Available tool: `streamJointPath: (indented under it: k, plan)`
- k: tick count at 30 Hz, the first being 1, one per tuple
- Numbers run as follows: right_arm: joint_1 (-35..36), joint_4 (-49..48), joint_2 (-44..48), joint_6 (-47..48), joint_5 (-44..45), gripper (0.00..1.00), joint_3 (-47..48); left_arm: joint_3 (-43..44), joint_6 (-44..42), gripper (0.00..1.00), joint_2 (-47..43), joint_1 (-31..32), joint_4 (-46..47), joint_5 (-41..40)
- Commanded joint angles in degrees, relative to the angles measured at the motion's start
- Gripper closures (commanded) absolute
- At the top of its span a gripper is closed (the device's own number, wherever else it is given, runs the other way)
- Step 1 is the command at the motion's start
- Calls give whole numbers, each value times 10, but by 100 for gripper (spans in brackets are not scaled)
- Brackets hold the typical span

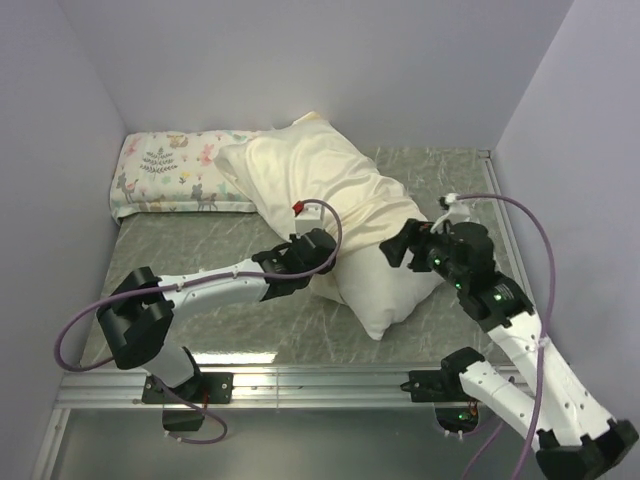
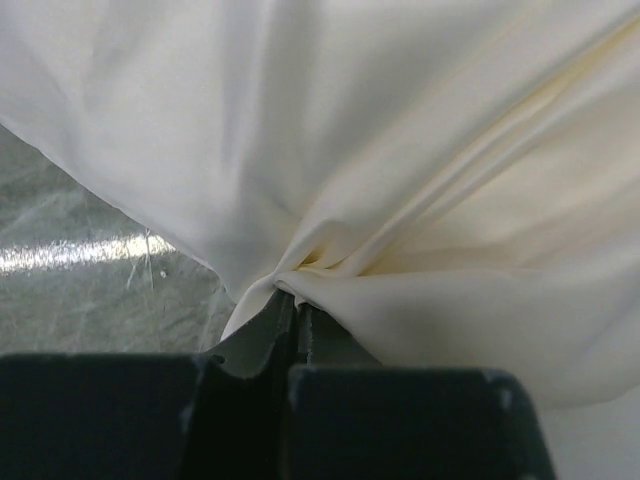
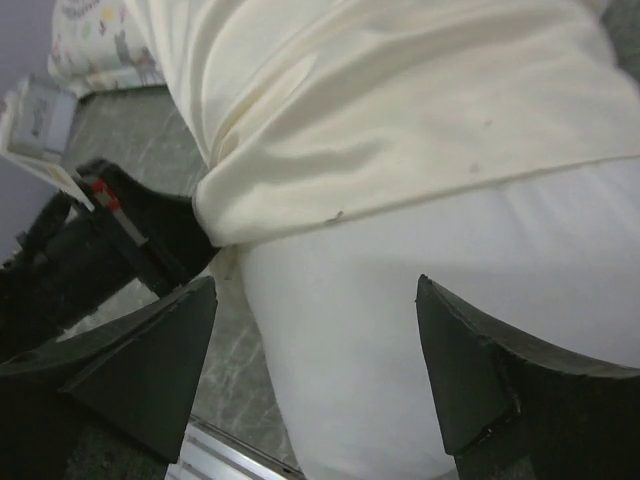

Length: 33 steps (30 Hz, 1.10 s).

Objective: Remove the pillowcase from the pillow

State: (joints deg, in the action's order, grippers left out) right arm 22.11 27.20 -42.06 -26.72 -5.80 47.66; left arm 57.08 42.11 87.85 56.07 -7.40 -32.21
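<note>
- Top view: I read this as the middle of the peel. The pillowcase (image 1: 310,175) covers the far part of the pillow (image 1: 385,295), whose bare white end sticks out toward my right pincer (image 1: 398,250). My left arm lies low, stretched across the worktop (image 1: 200,240), with the left pincer (image 1: 322,262) pressed against the sleeve's open hem. The right arm is folded, its wrist tipped down beside the bare end.
- Left wrist: the left pincer (image 2: 295,318) is clamped together on a bunched fold of pillowcase (image 2: 400,150). Creases fan out ahead of it, and the worktop (image 2: 80,290) shows off to its left.
- Right wrist: the right pincer (image 3: 315,300) stands wide apart, holding nothing. The bare pillow (image 3: 420,260) fills the gap just ahead, with the pillowcase (image 3: 400,100) hem beyond it.
- Next, I judge, the right pincer should close on the bare pillow and anchor it while the left drags the sleeve away.
</note>
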Motion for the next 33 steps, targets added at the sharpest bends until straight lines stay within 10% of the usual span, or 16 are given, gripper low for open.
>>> streamJointPath:
  k: [1, 9, 11, 15, 16, 20, 28, 33]
  plan:
    - [74, -48, -35, 0, 57, 12, -27, 57, -26, 99, 21, 2, 2, -15]
    - [109, -147, -79, -46, 138, 24, -164, 163, -40, 100, 56, 0, -59, -52]
    - [109, -153, -83, -54, 148, 67, -184, 194, -55, 99, 55, -2, -67, -50]
    - [108, -179, -78, -91, 121, 99, -218, 257, -110, 70, 61, -1, -65, -22]
    - [108, -188, -76, -99, 111, 100, -225, 273, -136, 48, 64, -1, -63, -12]
    - [108, -246, -80, -143, 69, 100, -271, 403, -199, 19, 106, 0, -95, 55]
    - [108, -290, -73, -191, 60, 100, -318, 723, -276, 10, 332, -32, -278, 79]
    - [108, -276, -57, -186, 64, 100, -310, 684, -298, 9, 331, -75, -262, 131]
